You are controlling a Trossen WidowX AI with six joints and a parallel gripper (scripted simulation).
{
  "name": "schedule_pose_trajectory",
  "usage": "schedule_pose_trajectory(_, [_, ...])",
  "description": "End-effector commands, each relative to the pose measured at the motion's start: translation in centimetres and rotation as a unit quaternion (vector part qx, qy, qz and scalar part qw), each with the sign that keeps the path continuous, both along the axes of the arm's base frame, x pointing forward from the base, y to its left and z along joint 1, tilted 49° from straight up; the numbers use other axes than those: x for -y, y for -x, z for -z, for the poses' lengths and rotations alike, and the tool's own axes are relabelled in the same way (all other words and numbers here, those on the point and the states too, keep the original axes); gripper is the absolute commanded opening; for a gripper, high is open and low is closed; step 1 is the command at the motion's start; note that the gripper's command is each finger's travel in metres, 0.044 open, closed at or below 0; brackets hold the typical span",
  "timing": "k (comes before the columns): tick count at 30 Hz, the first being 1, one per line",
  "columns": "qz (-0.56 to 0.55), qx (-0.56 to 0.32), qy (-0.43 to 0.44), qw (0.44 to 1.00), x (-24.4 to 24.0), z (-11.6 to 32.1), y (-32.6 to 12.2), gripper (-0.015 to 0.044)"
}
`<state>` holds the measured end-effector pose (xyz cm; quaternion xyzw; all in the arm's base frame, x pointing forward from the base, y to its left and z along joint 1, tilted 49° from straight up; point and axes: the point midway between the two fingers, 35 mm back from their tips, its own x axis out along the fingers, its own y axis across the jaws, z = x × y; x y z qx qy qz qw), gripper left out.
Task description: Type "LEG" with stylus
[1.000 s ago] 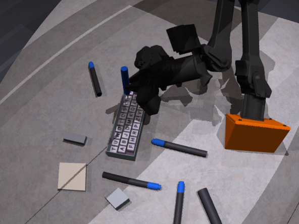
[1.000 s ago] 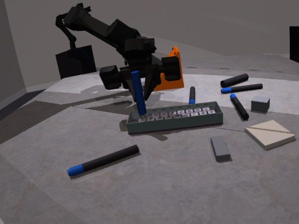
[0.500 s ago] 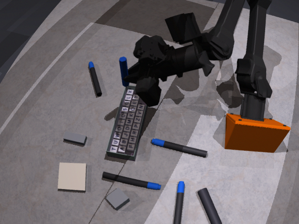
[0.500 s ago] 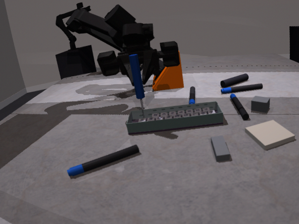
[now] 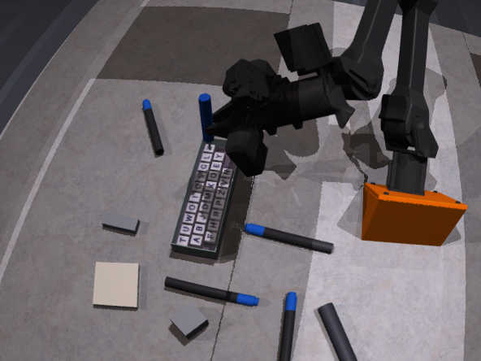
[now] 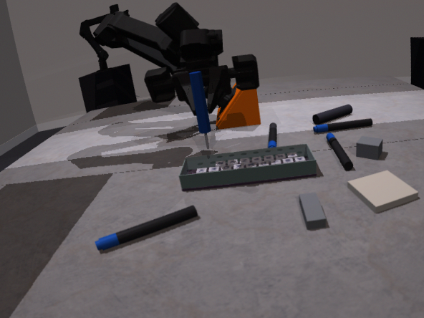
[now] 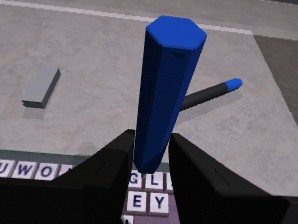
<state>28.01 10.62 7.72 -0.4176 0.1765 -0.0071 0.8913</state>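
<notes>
My gripper point(image 5: 210, 128) point(image 6: 203, 112) point(image 7: 152, 139) is shut on the blue stylus point(image 5: 205, 111) point(image 6: 199, 102) point(image 7: 167, 90). It holds the stylus nearly upright, thin metal tip down. The keyboard point(image 5: 195, 252) point(image 6: 251, 178) is a dark green tray of white letter keys. In the exterior view the tip hangs above the keyboard, near its X-key end. In the wrist view the tip shows by the G key point(image 5: 204, 166) point(image 7: 133, 180) and the L key point(image 5: 205, 157) point(image 7: 154, 179). The E key point(image 5: 216, 166) point(image 7: 137, 201) lies in the row beside them. Exact tip height is unclear.
A black pen with a blue end point(image 5: 153, 130) point(image 6: 154, 225) point(image 7: 207, 96) lies beside the keyboard. Several more pens, a dark rod point(image 5: 337, 331) point(image 6: 333, 114), grey blocks and a cream tile point(image 5: 116, 284) point(image 6: 381, 190) lie around. The orange base point(image 5: 412, 219) point(image 6: 241, 107) stands behind.
</notes>
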Motion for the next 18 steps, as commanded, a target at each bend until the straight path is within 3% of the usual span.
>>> schedule_pose_trajectory(1, [0.005, 0.001, 0.001, 1.000, 0.1, 0.3, 0.7, 0.0000])
schedule_pose_trajectory(18, [0.005, -0.001, 0.001, 1.000, 1.4, 1.8, 0.3, 0.0000])
